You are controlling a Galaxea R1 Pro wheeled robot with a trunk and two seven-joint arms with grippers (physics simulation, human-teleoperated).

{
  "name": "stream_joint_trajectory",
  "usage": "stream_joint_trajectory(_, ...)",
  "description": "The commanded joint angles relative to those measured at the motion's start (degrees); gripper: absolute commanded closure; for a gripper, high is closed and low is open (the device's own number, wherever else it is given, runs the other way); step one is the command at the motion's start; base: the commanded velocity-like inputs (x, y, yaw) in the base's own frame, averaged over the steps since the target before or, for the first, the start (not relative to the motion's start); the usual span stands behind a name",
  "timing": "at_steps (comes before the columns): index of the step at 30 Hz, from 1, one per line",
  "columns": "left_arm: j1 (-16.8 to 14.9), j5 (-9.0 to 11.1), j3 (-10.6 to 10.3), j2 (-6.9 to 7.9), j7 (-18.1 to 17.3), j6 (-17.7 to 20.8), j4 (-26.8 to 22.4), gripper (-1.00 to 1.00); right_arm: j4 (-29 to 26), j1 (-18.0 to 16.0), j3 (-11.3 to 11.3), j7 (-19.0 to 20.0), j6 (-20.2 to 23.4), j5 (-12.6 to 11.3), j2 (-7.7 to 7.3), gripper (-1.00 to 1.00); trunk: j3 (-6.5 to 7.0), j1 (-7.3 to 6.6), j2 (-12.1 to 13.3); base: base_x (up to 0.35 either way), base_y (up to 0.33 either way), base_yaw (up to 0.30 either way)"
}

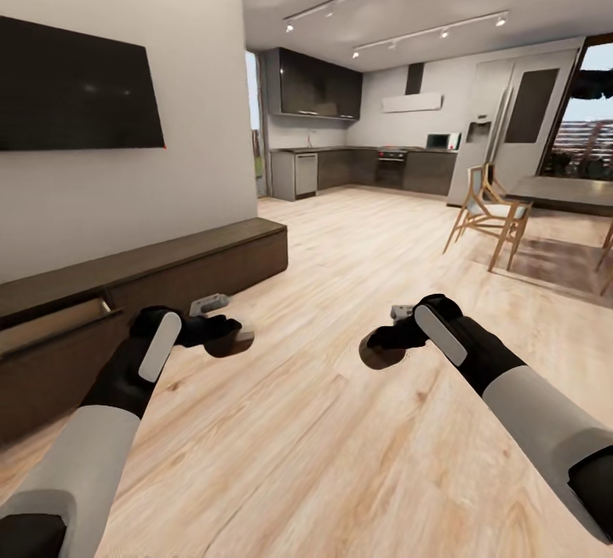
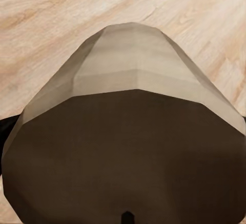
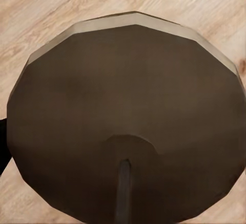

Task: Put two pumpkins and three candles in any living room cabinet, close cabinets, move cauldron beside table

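2 candles (image 2: 128, 147) clawed; wide floor (image 1: 358, 302)

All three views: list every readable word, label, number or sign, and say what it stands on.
None can be read. The television is a blank dark screen, the kitchen appliances are too small to show any marking, and the candles held in the grippers bear no print.

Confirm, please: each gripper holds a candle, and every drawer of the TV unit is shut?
Not quite: one drawer of the TV unit stands open, as the head view shows. The left gripper and right gripper do each hold a candle.
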Motion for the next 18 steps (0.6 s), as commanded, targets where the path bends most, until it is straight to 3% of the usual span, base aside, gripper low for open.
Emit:
stream_joint_trajectory(1, -0.06, 0.6, -0.16, 0.04, 0.59, 0.11, 0.02, 1.0, -0.11, -0.05, 0.21, -0.57, 0.07, -0.66, -0.09, 1.0, -0.06, -0.01, -0.03, 0.089, -0.119, 0.286)
stream_joint_trajectory(18, -0.06, 0.6, -0.16, 0.04, 0.59, 0.04, 0.12, 1.0, -0.17, -0.05, 0.23, -0.57, 0.07, -0.66, -0.08, 1.0, -0.06, -0.01, -0.03, 0.033, -0.013, 0.29)
